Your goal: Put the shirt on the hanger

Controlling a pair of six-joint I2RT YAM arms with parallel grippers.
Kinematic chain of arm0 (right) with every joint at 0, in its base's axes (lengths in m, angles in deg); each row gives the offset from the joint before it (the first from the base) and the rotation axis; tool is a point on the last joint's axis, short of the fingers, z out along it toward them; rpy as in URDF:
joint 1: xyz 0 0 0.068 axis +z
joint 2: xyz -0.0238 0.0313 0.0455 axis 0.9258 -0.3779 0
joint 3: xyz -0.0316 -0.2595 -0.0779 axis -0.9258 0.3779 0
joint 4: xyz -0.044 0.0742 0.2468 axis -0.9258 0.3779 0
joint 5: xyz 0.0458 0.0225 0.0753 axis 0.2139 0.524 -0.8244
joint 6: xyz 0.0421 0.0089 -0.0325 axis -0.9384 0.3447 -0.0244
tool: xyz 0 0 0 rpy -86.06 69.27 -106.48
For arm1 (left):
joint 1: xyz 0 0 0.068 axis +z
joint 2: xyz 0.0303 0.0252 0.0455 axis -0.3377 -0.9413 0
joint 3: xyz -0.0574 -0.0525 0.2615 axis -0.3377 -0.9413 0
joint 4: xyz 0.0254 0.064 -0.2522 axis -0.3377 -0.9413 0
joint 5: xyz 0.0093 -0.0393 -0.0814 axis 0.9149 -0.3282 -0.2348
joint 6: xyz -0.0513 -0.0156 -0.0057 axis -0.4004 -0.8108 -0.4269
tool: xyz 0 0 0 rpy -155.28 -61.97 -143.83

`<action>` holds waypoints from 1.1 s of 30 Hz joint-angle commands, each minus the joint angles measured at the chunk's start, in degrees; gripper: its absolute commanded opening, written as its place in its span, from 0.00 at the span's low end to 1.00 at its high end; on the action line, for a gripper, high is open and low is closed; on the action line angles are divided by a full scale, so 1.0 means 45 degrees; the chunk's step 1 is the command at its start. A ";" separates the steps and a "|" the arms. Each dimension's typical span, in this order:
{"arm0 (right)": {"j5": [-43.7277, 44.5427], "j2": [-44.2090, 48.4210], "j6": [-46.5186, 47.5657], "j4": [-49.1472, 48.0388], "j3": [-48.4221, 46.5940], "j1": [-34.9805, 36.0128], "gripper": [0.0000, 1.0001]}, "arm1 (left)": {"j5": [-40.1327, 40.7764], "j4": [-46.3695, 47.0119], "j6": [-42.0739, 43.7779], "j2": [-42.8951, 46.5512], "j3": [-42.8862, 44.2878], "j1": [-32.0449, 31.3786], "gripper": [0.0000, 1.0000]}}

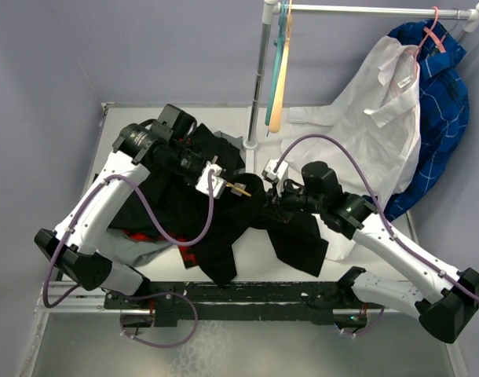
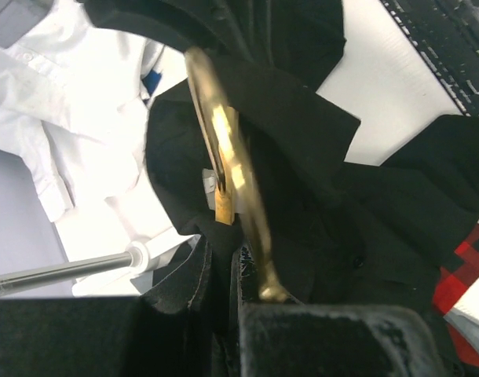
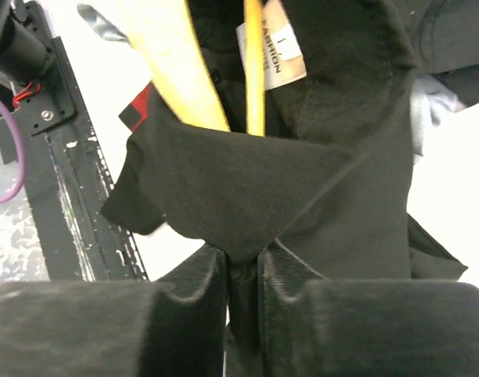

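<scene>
At the near edge, the black base rail (image 1: 247, 292) is seen carrying both arms. The right gripper (image 3: 243, 271) is observed pressed together on a fold of the shirt (image 3: 247, 181), the black cloth being pinched between its two fingers. The left gripper (image 2: 224, 302) is noted with its jaws drawn close. The lower end of the hanger (image 2: 233, 177) is run down towards them beside a bunch of black cloth, and only the cloth is judged to be pinched there. Both grippers are found near the middle of the table (image 1: 259, 255), just beside each other. The shirt is held up between them, and its loose parts are draped onto the table towards the rail. In the right wrist view, two yellow bars of the hanger are seen passing into the shirt's neck opening, beside a sewn label (image 3: 275, 47); how far the hanger is seated inside cannot be told. Beneath the shirt, a red plaid garment (image 1: 188, 257) and a patch of grey cloth (image 1: 145, 247) are recorded lying on the table. At the far side a rack (image 1: 259, 86) is stood. A teal hanger (image 1: 280, 47) and a pale peach hanger (image 1: 277, 94) are hung side by side by its upright, while a white shirt (image 1: 381, 118) and a blue garment (image 1: 440, 94) are hung at its right end.
</scene>
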 commanded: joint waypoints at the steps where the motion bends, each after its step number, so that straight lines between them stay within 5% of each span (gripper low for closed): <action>1: -0.0246 -0.0126 -0.0116 -0.0746 0.0126 -0.0048 0.05 | -0.1159 0.0396 0.0067 -0.0122 0.0609 -0.0054 0.00; 9: 0.3035 0.1337 -0.1006 -0.2101 0.1098 -0.0038 0.00 | -0.0247 0.1568 -0.1061 -0.0507 0.0296 -0.0044 0.03; 10: 0.3552 0.1675 -0.1137 -0.2193 0.1285 -0.0042 0.00 | 0.0009 0.1931 -0.1420 -0.0564 0.0220 -0.0051 0.15; 12: 0.4268 0.2171 -0.1223 -0.1981 0.1383 -0.0038 0.00 | 0.0569 0.2793 -0.2072 -0.0667 0.0083 0.0021 0.87; 13: 0.4765 0.2246 -0.1274 -0.1714 0.1329 -0.0028 0.00 | 0.0716 0.3058 -0.2213 -0.0753 0.0034 0.0133 0.99; 25: 0.5592 0.3369 -0.1285 -0.0585 0.1415 -0.0043 0.00 | -0.0298 0.6143 -0.2822 -0.1462 -0.0802 0.4345 0.99; 29: 0.5246 0.3698 -0.0962 -0.0254 0.1174 -0.0031 0.00 | 0.0048 0.7988 -0.3548 -0.1755 -0.1564 0.5155 0.99; 33: 0.4954 0.3677 -0.0702 0.0055 0.0922 -0.0041 0.00 | 0.0120 0.7701 -0.3376 -0.2402 -0.1476 0.5414 0.99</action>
